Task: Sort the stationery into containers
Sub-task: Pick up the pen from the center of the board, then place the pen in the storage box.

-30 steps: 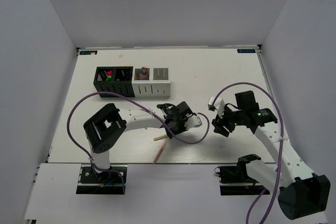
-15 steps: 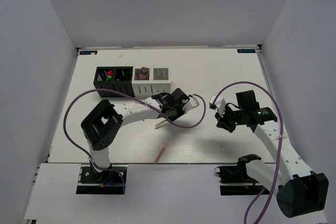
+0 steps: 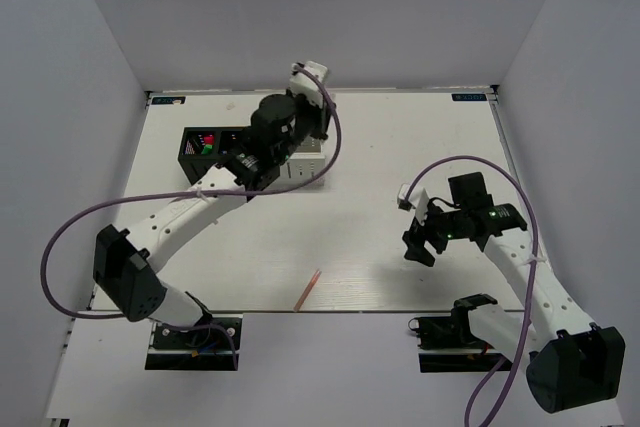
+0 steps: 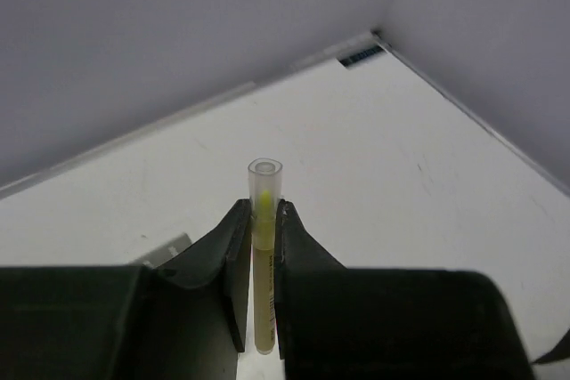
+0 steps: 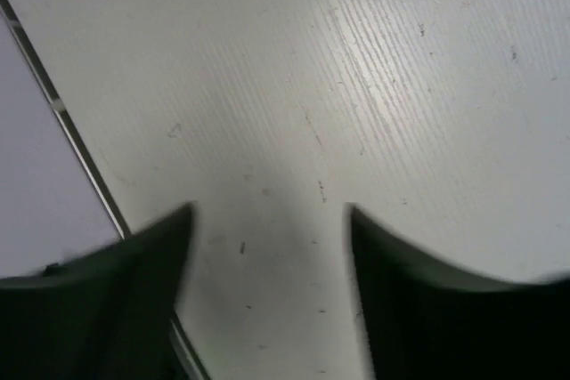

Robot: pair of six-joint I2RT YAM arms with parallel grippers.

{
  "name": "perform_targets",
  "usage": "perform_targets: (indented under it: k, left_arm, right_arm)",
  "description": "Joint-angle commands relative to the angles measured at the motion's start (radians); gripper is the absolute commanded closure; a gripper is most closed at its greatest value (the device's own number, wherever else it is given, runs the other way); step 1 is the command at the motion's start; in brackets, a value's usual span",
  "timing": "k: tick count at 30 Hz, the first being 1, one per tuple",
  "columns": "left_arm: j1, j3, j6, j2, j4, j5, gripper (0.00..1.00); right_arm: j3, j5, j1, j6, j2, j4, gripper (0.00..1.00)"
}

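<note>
The left pincer [image 4: 262, 213] is clamped on a thin yellow stick [image 4: 264, 186], which runs lengthwise between the jaws with its tip poking past them, probably so it can go end-first into a cube. Its arm reaches over the row of containers [image 3: 205, 147] and hides the white ones, so I cannot tell which cube lies beneath. The right pincer [image 5: 267, 238] hangs parted and empty over the bare surface [image 3: 400, 137]. A pink stick [image 3: 308, 291] lies near the front edge, unsorted.

White cubes [image 3: 312, 169] mostly hidden under left arm [image 3: 200, 209]; right fingers [image 5: 98, 309] blurred, cropped by edge
</note>
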Motion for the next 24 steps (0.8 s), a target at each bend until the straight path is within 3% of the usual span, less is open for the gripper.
perform_targets:
  k: [1,4,5,7,9,10,12,13,20,24]
  left_arm:
    - [0.085,-0.058,-0.091,0.049,0.238,-0.084,1.00]
    - [0.162,-0.020,-0.152,0.116,0.273,-0.078,1.00]
    - [0.197,-0.006,-0.177,0.157,0.280,-0.058,1.00]
    - [0.214,0.018,-0.209,0.196,0.274,-0.052,1.00]
    - [0.237,0.032,-0.235,0.219,0.274,-0.041,1.00]
    - [0.243,0.030,-0.235,0.237,0.274,-0.041,1.00]
    - [0.254,0.021,-0.252,0.251,0.274,-0.031,1.00]
    - [0.255,0.020,-0.255,0.269,0.275,-0.029,1.00]
    - [0.262,-0.048,-0.269,0.286,0.297,0.002,1.00]
    - [0.263,-0.081,-0.254,0.279,0.285,0.006,0.55]
  right_arm:
    - [0.011,-0.056,-0.004,-0.022,0.011,-0.013,0.10]
    - [-0.006,-0.077,-0.001,-0.044,-0.008,-0.013,0.13]
    - [-0.008,-0.090,-0.003,-0.050,-0.008,-0.016,0.26]
    - [0.003,-0.097,-0.003,-0.055,0.009,-0.025,1.00]
    - [0.008,-0.099,-0.003,-0.056,0.014,-0.033,1.00]
    - [0.003,-0.100,-0.001,-0.047,0.020,-0.028,0.99]
    - [0.003,-0.096,0.000,-0.039,0.020,-0.015,0.53]
    - [0.001,-0.093,-0.001,-0.035,0.020,-0.013,0.23]
    - [-0.015,-0.065,-0.001,-0.028,0.009,0.021,0.15]
    - [-0.014,-0.059,-0.003,-0.022,0.014,0.022,0.10]
